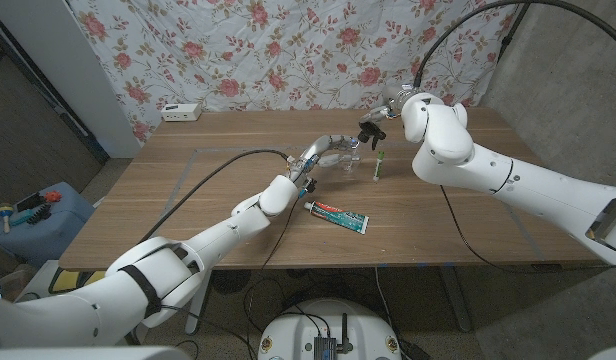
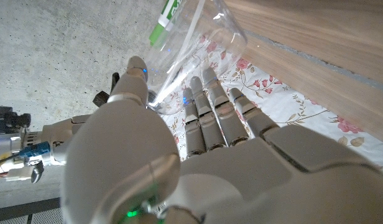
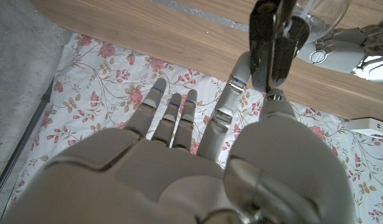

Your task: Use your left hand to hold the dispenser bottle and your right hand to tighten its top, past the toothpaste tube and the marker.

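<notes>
The clear dispenser bottle point(image 1: 350, 157) stands past the middle of the table, and my left hand point(image 1: 328, 150) grips it from the side. In the left wrist view my fingers point(image 2: 204, 106) wrap the clear bottle point(image 2: 194, 40). My right hand point(image 1: 388, 112) reaches in from above and pinches the black pump top point(image 1: 368, 130). The right wrist view shows that top point(image 3: 271, 34) between my thumb and a finger, with the other fingers spread. A green and white marker point(image 1: 380, 165) stands upright just right of the bottle. The toothpaste tube point(image 1: 338, 215) lies nearer me.
A white power strip point(image 1: 180, 112) sits at the table's far left edge. A flowered cloth point(image 1: 288, 50) hangs behind the table. A blue box point(image 1: 38, 215) stands on the floor to the left. Black cables run along both arms.
</notes>
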Available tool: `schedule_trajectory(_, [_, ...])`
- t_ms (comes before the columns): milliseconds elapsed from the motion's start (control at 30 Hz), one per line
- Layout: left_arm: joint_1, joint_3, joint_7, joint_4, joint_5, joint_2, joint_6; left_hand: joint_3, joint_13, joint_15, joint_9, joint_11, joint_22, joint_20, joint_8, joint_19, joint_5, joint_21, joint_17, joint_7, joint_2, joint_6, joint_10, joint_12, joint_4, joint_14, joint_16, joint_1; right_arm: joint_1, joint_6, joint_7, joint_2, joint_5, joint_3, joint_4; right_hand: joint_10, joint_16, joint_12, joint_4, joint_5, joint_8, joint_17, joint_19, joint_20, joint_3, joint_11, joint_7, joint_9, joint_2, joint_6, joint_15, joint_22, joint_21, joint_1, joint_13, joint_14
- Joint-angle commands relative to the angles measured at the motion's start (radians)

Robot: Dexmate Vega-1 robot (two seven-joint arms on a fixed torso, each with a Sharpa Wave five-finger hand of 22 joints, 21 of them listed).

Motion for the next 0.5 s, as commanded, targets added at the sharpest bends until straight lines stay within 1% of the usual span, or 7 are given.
schedule_trajectory(33, [0.002,-0.002,0.007,0.006,0.0,-0.003,-0.002,0.077,0.005,-0.072,0.002,-0.005,0.003,-0.053,0.007,-0.005,0.006,0.001,0.004,-0.044,0.039,0.056,0.004,0.005,0.068,0.006,0.006,-0.023,0.037,-0.042,0.033,0.019,-0.04,-0.055,0.018,0.01,0.011,0.003,-0.008,-0.002,0.015,0.001,0.013,-0.003,0.005,0.0,0.002,0.002,-0.001,0.03,-0.005,0.003,0.0,0.008,0.003,0.019])
schedule_trajectory(100, [0.001,-0.002,0.008,0.008,0.0,-0.004,-0.004,0.077,0.005,-0.071,0.002,-0.006,0.003,-0.053,0.007,-0.006,0.006,0.0,0.004,-0.042,0.04,0.056,0.004,0.005,0.068,0.007,0.006,-0.024,0.041,-0.043,0.033,0.023,-0.041,-0.059,0.022,0.01,0.012,0.002,-0.01,-0.002,0.016,0.001,0.013,-0.002,0.006,0.0,0.003,0.002,-0.001,0.033,-0.006,0.003,0.0,0.009,0.003,0.024])
schedule_trajectory(133, [0.001,-0.002,0.009,0.009,0.0,-0.004,-0.004,0.077,0.005,-0.07,0.002,-0.007,0.003,-0.053,0.007,-0.006,0.006,0.0,0.004,-0.041,0.04,0.056,0.005,0.006,0.069,0.007,0.006,-0.024,0.045,-0.047,0.036,0.025,-0.044,-0.064,0.025,0.036,0.011,0.009,-0.012,-0.003,0.017,0.002,0.014,-0.002,0.007,-0.006,0.003,0.001,0.001,0.038,-0.006,0.003,-0.002,0.009,0.003,0.026])
schedule_trajectory(200, [0.0,-0.002,0.009,0.012,0.0,-0.005,-0.005,0.077,0.005,-0.07,0.002,-0.006,0.003,-0.053,0.006,-0.006,0.006,0.0,0.004,-0.042,0.04,0.055,0.006,0.006,0.069,0.006,0.006,-0.024,0.051,-0.055,0.038,0.03,-0.05,-0.071,0.03,0.037,0.012,0.008,-0.014,-0.003,0.021,0.002,0.015,-0.001,0.008,-0.006,0.004,0.001,0.001,0.046,-0.008,0.003,-0.002,0.01,0.003,0.03])
schedule_trajectory(333, [-0.003,-0.001,0.011,0.021,-0.001,-0.009,-0.009,0.077,0.006,-0.069,0.002,-0.006,0.003,-0.053,0.007,-0.006,0.006,0.0,0.004,-0.041,0.04,0.056,0.006,0.006,0.069,0.006,0.006,-0.024,0.064,-0.073,0.044,0.039,-0.057,-0.086,0.038,0.059,0.015,0.011,-0.02,-0.004,0.031,0.002,0.02,0.001,0.011,-0.004,0.005,0.001,0.003,0.07,-0.01,0.003,-0.002,0.014,0.002,0.044])
schedule_trajectory(400, [-0.005,-0.001,0.013,0.028,-0.002,-0.012,-0.013,0.078,0.006,-0.068,0.002,-0.007,0.003,-0.052,0.007,-0.006,0.006,0.0,0.004,-0.042,0.041,0.056,0.004,0.006,0.07,0.007,0.006,-0.026,0.079,-0.088,0.056,0.045,-0.058,-0.099,0.046,0.067,0.018,0.012,-0.021,-0.004,0.037,0.003,0.023,0.001,0.013,-0.009,0.006,0.001,0.006,0.08,-0.013,0.003,-0.002,0.013,0.002,0.054])
schedule_trajectory(500, [-0.006,-0.001,0.014,0.03,-0.002,-0.012,-0.015,0.078,0.005,-0.069,0.002,-0.008,0.003,-0.051,0.006,-0.007,0.006,0.0,0.004,-0.041,0.043,0.055,0.003,0.005,0.071,0.006,0.006,-0.027,0.093,-0.106,0.061,0.051,-0.059,-0.116,0.053,0.078,0.018,0.013,-0.025,-0.005,0.045,0.003,0.029,0.003,0.015,-0.007,0.008,0.001,0.009,0.092,-0.015,0.004,-0.001,0.015,0.001,0.059])
